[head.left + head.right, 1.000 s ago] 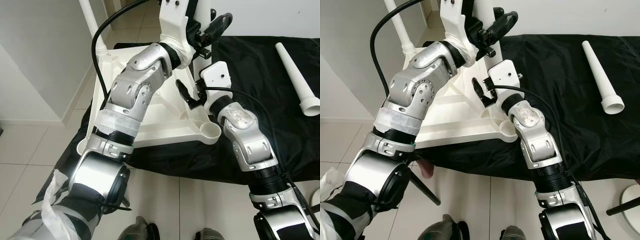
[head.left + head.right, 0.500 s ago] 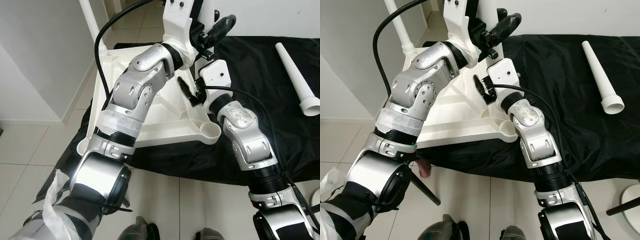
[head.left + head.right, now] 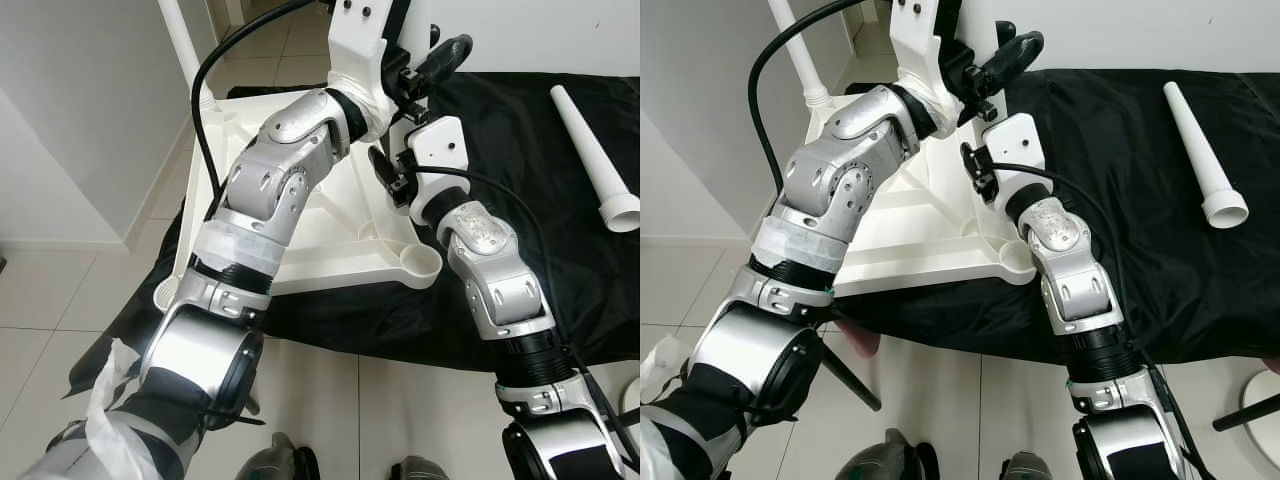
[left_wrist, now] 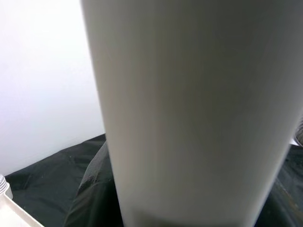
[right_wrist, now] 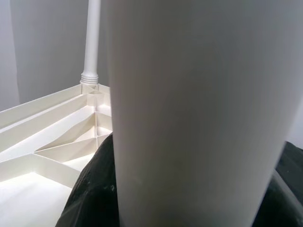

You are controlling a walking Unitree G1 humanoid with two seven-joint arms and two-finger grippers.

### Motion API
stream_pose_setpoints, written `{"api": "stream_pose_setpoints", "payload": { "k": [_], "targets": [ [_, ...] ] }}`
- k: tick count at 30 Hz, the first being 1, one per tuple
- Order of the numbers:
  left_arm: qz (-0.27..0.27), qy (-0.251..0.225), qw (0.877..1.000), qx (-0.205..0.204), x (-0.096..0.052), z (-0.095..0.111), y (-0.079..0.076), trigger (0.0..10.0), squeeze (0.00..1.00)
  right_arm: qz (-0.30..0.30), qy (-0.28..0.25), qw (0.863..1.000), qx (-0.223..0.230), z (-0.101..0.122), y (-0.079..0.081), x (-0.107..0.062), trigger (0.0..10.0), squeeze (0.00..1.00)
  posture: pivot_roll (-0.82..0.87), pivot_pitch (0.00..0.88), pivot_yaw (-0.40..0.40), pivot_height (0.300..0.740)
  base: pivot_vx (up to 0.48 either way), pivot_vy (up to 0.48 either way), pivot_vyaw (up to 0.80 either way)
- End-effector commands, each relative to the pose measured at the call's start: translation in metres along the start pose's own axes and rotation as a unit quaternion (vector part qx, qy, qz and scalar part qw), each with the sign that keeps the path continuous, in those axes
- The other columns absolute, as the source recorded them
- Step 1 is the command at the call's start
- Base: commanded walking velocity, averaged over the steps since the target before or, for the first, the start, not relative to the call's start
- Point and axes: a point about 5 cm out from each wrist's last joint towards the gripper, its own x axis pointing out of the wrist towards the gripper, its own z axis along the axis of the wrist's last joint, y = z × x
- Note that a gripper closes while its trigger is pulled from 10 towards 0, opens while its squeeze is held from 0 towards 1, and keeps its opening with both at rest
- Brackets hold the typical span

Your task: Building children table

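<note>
Currently, you have the white tabletop [image 3: 330, 235] lying upside down on the black cloth [image 3: 520, 130], ribs facing up. One white leg [image 3: 180, 45] stands screwed in at its far left corner. A second leg [image 4: 189, 113] is held upright in the air near the tabletop's right edge; both pincers clench it, the left pincer [image 3: 425, 65] higher, the right pincer [image 3: 385, 172] just below. A loose leg [image 3: 598, 160] lies on the cloth, well apart to your right.
</note>
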Motion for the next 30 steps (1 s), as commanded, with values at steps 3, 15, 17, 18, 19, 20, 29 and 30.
{"api": "stream_pose_setpoints", "payload": {
  "k": [3, 15, 17, 18, 19, 20, 29, 30],
  "targets": [
    [-0.02, -0.031, 0.999, -0.004, 0.0, 0.013, -0.009, 10.0, 1.0, -0.012, 0.032, 0.999, 0.019, -0.009, 0.004, 0.005, 10.0, 0.0, -0.03, 0.0, 0.125, 0.74, 0.0, 0.0, 0.0],
    [0.001, -0.059, 0.994, -0.096, -0.007, 0.024, 0.002, 10.0, 0.0, -0.081, 0.055, 0.993, 0.066, -0.018, -0.006, 0.003, 10.0, 0.0, -0.03, 0.0, 0.124, 0.74, 0.0, 0.0, 0.0],
    [0.011, -0.072, 0.99, -0.121, -0.011, 0.028, 0.007, 10.0, 0.0, -0.099, 0.064, 0.99, 0.075, -0.022, -0.011, 0.001, 10.0, 0.0, -0.02, 0.0, 0.122, 0.74, 0.0, 0.0, 0.0],
    [0.013, -0.076, 0.988, -0.131, -0.012, 0.03, 0.008, 10.0, 0.0, -0.106, 0.067, 0.989, 0.077, -0.023, -0.012, 0.001, 10.0, 0.0, -0.02, 0.0, 0.122, 0.74, 0.0, 0.0, 0.0],
    [0.013, -0.076, 0.988, -0.131, -0.012, 0.03, 0.008, 10.0, 0.0, -0.106, 0.067, 0.989, 0.077, -0.023, -0.012, 0.001, 10.0, 0.0, -0.02, 0.0, 0.122, 0.74, 0.0, 0.0, 0.0],
    [0.013, -0.079, 0.988, -0.131, -0.014, 0.03, 0.009, 10.0, 0.0, -0.111, 0.07, 0.988, 0.08, -0.025, -0.014, 0.0, 10.0, 0.0, -0.02, 0.0, 0.12, 0.74, 0.0, 0.0, 0.0],
    [0.028, -0.066, 0.991, -0.111, -0.017, 0.023, 0.01, 10.0, 0.0, -0.139, 0.075, 0.982, 0.105, -0.028, -0.023, -0.003, 10.0, 0.0, -0.02, 0.001, 0.114, 0.74, 0.0, 0.0, 0.0],
    [0.034, -0.06, 0.992, -0.105, -0.019, 0.021, 0.011, 10.0, 0.0, -0.146, 0.076, 0.98, 0.113, -0.029, -0.025, -0.004, 10.0, 0.0, -0.02, 0.001, 0.114, 0.74, 0.0, 0.0, 0.0]
  ]
}}
